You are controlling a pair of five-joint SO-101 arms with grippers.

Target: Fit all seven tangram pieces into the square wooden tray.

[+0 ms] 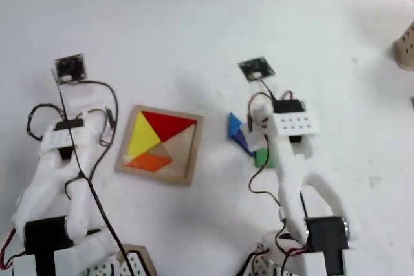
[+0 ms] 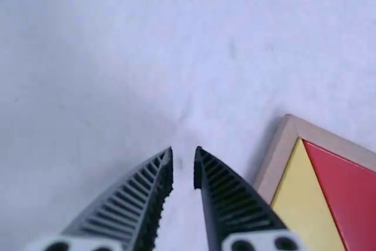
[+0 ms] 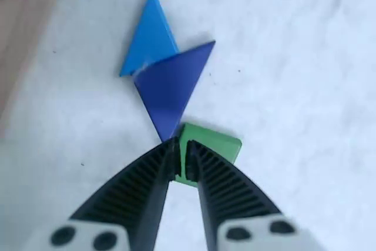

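The square wooden tray lies between the arms and holds a red triangle, a yellow triangle and an orange piece. Right of it lie a light blue piece, a dark blue triangle and a green square, touching in a row. My right gripper is shut, with its tips over the green square's edge where that square meets the dark blue triangle. My left gripper hangs just off the tray's corner, fingers a little apart with an open gap between them and nothing held.
Bare white table stretches behind and to the right of the pieces. A pale perforated object stands at the far right edge. Cables loop around both arms near the tray.
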